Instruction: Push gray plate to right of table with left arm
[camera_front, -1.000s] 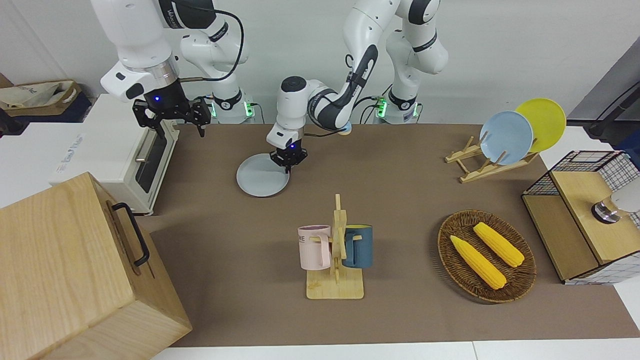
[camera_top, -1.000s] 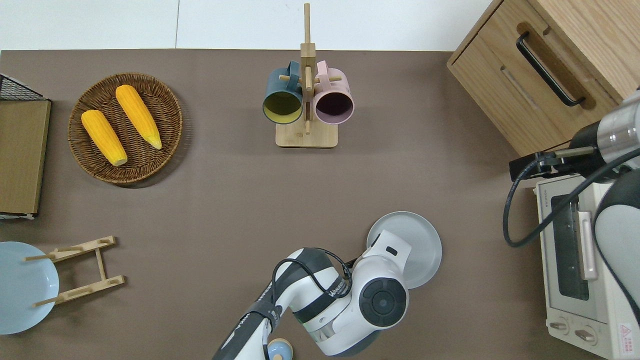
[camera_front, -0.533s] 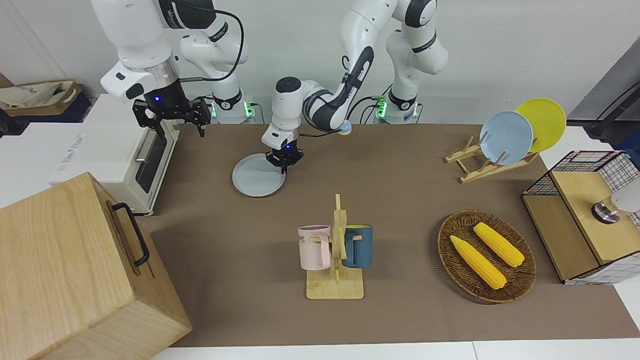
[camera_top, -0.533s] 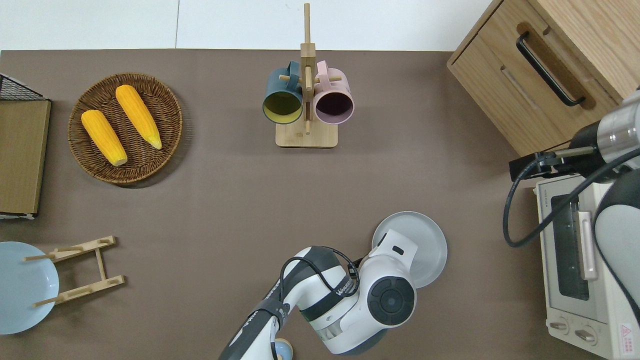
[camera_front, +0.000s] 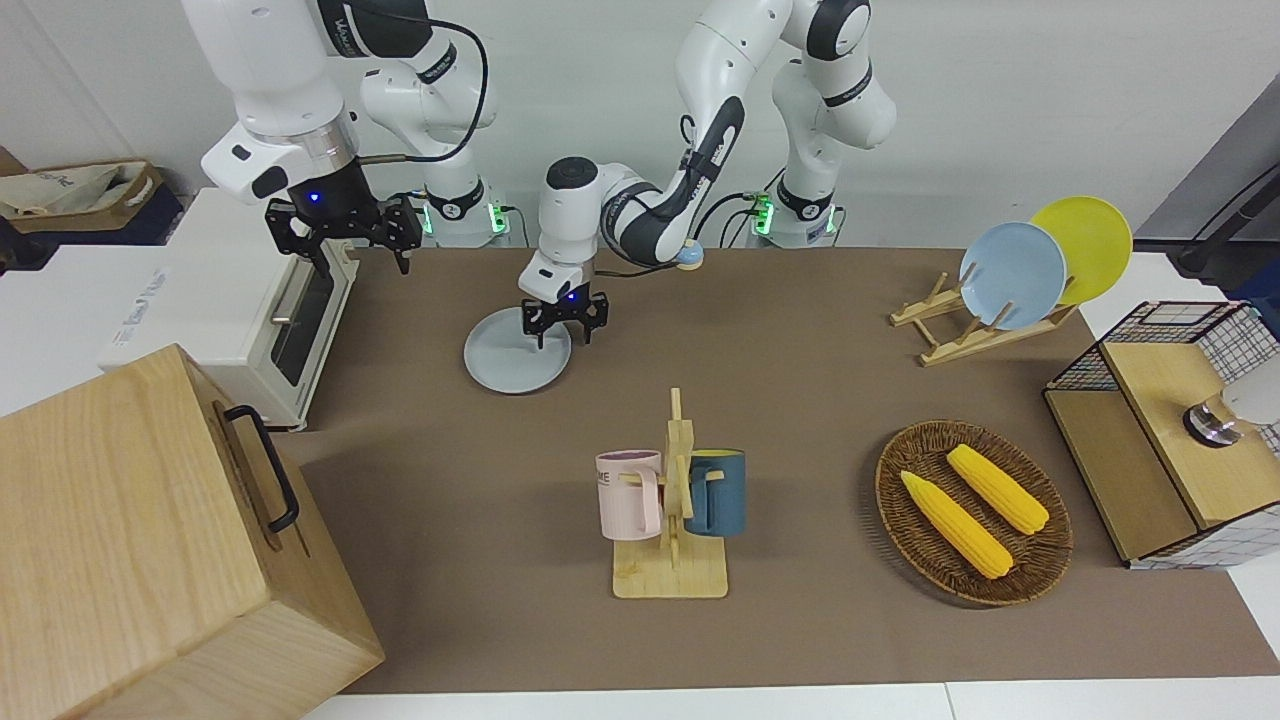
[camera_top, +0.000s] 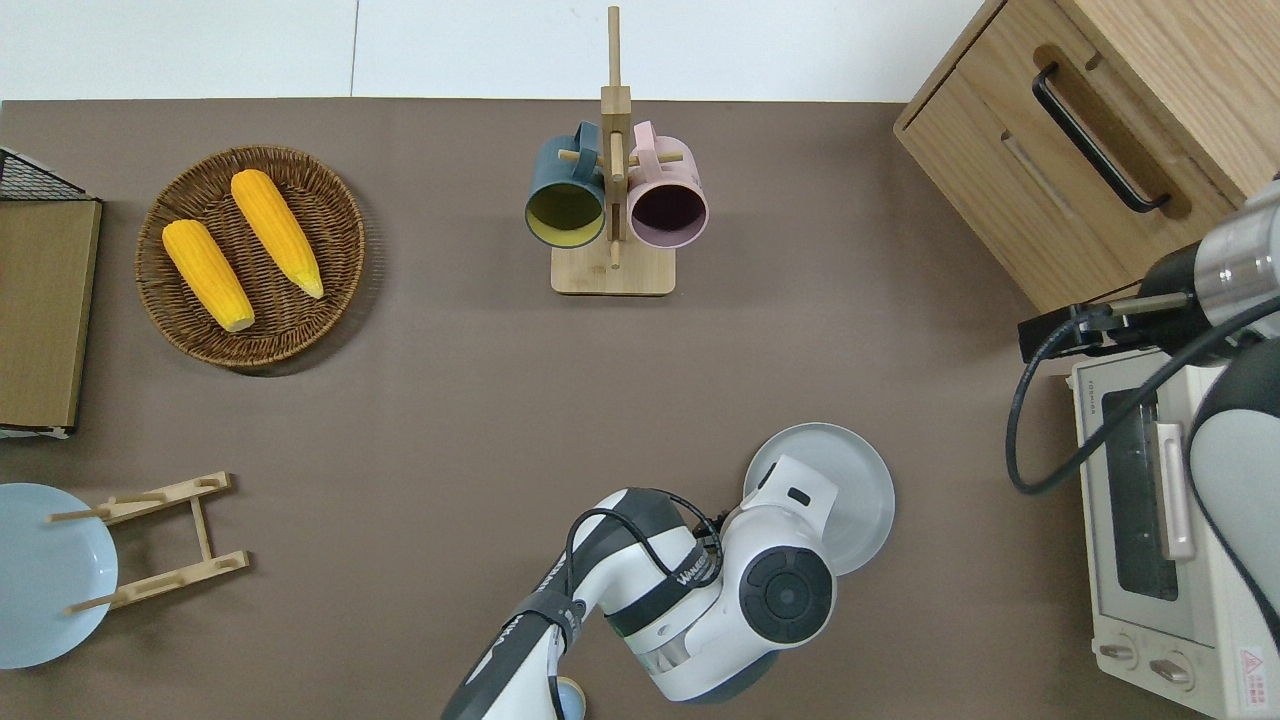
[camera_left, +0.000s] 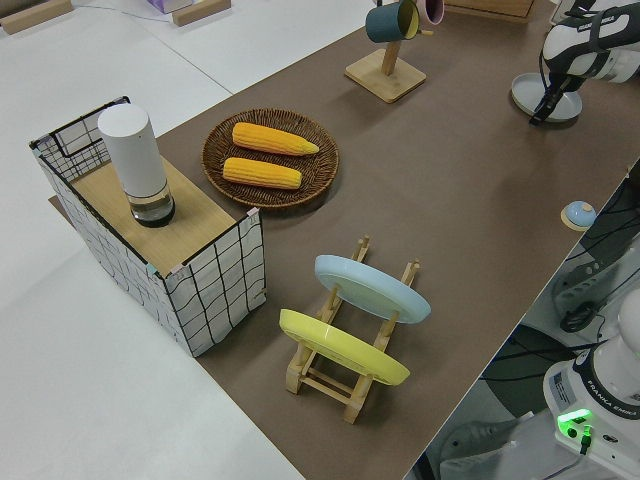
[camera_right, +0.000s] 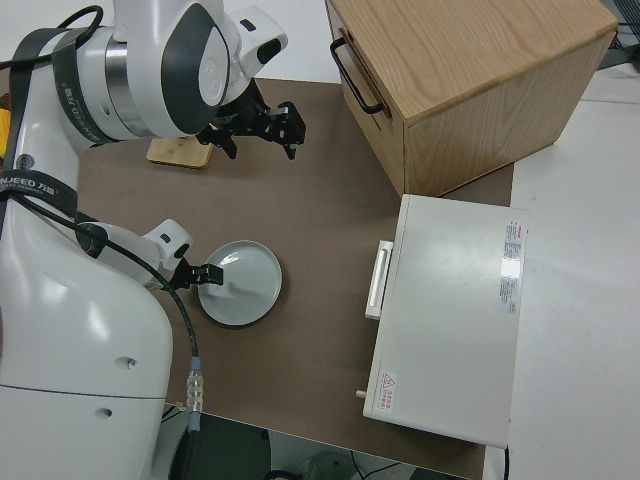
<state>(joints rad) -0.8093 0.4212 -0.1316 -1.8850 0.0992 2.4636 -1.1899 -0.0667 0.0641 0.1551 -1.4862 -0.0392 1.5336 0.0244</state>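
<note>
The gray plate (camera_front: 510, 362) (camera_top: 855, 475) (camera_right: 245, 290) (camera_left: 568, 100) lies flat on the brown table (camera_front: 800, 400), close to the robots and toward the right arm's end. My left gripper (camera_front: 564, 336) (camera_right: 207, 272) is low at the plate's edge on the left arm's side, open. One finger (camera_front: 540, 336) stands over the plate's inside, the other (camera_front: 589, 332) just outside the rim. From overhead the arm's wrist (camera_top: 785, 590) hides the fingers and part of the plate. The right gripper (camera_front: 345, 245) is parked and open.
A white toaster oven (camera_front: 230, 300) and a wooden cabinet (camera_front: 150, 540) stand at the right arm's end, past the plate. A mug rack (camera_front: 670, 510) is mid-table. A corn basket (camera_front: 975, 510), a plate rack (camera_front: 1010, 275) and a wire box (camera_front: 1170, 450) occupy the left arm's end.
The gray plate has slid a little toward the right arm's end with the left gripper against it. The left gripper's fingers, together before, now stand apart.
</note>
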